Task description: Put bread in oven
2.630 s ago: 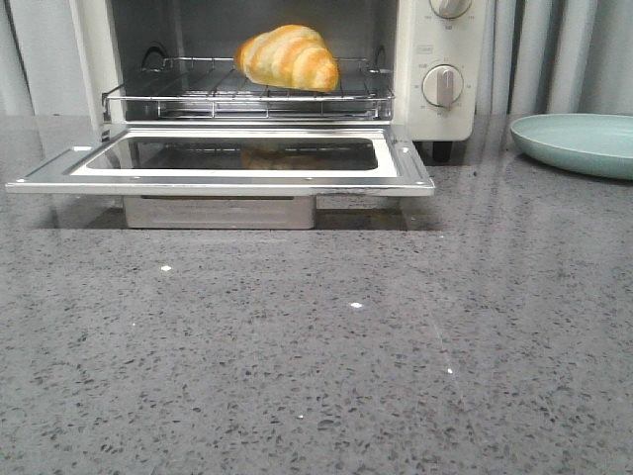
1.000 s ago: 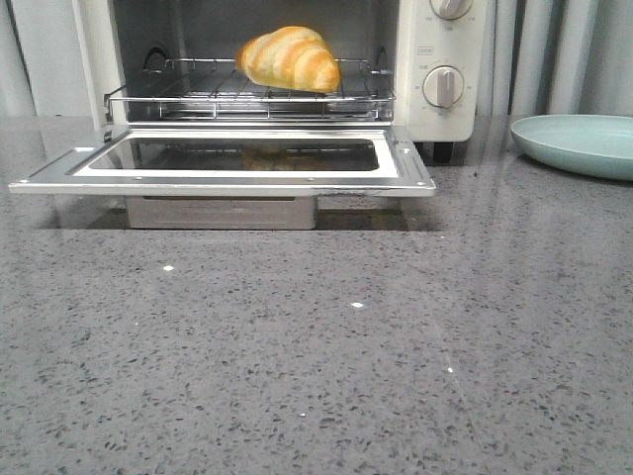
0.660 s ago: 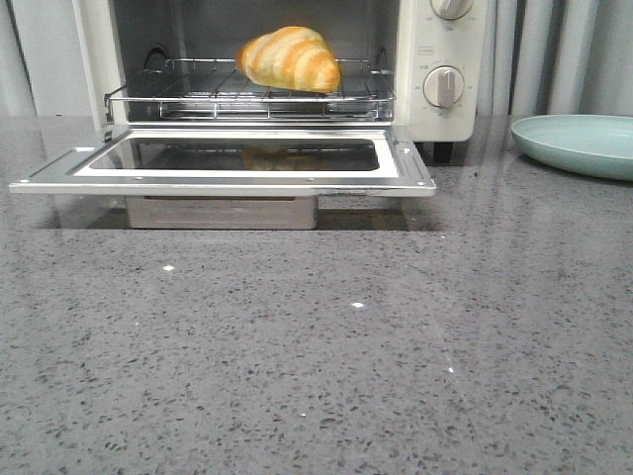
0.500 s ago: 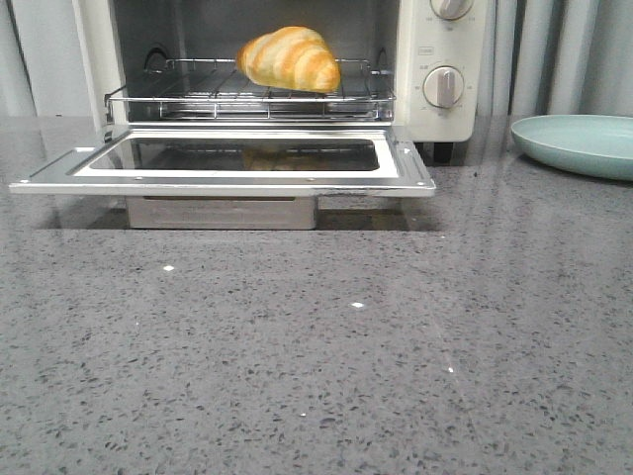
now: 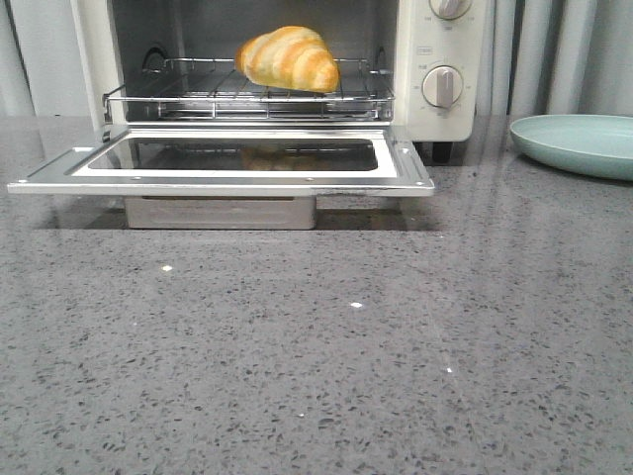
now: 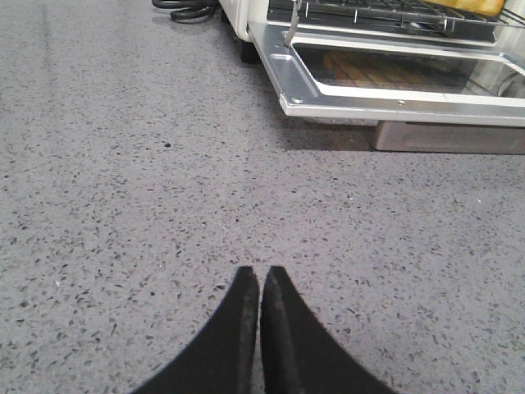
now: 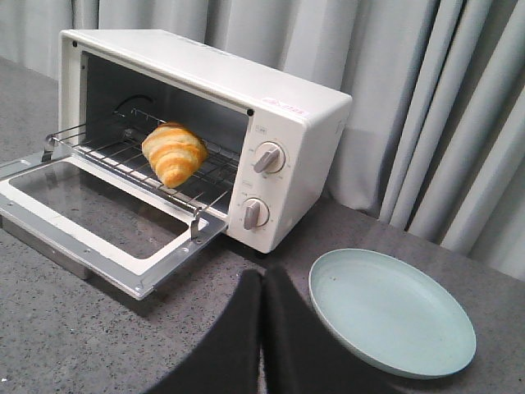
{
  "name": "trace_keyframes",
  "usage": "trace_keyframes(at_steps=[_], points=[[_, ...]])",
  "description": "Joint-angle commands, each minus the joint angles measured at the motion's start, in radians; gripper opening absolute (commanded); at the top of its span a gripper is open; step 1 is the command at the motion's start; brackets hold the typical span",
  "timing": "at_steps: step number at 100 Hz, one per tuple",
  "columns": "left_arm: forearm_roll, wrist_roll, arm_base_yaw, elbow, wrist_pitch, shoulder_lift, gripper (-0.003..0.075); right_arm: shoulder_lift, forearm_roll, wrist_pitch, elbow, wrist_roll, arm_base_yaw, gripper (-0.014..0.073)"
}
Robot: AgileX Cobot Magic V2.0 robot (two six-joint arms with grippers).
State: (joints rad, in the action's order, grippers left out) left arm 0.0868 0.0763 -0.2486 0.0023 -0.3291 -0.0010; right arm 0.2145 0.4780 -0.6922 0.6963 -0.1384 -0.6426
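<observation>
The golden striped bread [image 5: 289, 57] lies on the wire rack [image 5: 198, 97] inside the cream-white oven [image 5: 450, 54], whose glass door [image 5: 59, 173] hangs open and flat. It also shows in the right wrist view [image 7: 174, 153] on the rack in the oven [image 7: 295, 123]. The left wrist view shows the open door [image 6: 312, 90] and a sliver of the bread [image 6: 480, 6]. My left gripper [image 6: 261, 272] is shut and empty above the counter, well away from the door. My right gripper [image 7: 263, 275] is shut and empty, near the oven's knob side. Neither gripper shows in the front view.
A pale green plate [image 5: 579, 143] stands right of the oven, also in the right wrist view [image 7: 390, 312], close to the right gripper. A metal tray [image 5: 220, 211] sits under the open door. Black cable [image 6: 184, 8] lies beside the oven. Grey curtains hang behind.
</observation>
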Motion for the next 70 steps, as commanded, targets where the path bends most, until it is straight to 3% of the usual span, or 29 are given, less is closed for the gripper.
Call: trace_keyframes(at_steps=[1,49,70], points=[[0.005,0.010,0.005,0.022,0.068,-0.029,-0.0021,0.016,0.031,0.074,0.021,-0.001,0.003,-0.0057],[0.005,0.010,0.005,0.022,0.068,-0.029,-0.0021,0.016,0.031,0.074,0.009,-0.001,0.003,-0.0057],[0.005,0.010,0.005,0.022,0.068,-0.029,-0.0021,0.016,0.031,0.074,-0.098,-0.001,0.003,-0.0057]])
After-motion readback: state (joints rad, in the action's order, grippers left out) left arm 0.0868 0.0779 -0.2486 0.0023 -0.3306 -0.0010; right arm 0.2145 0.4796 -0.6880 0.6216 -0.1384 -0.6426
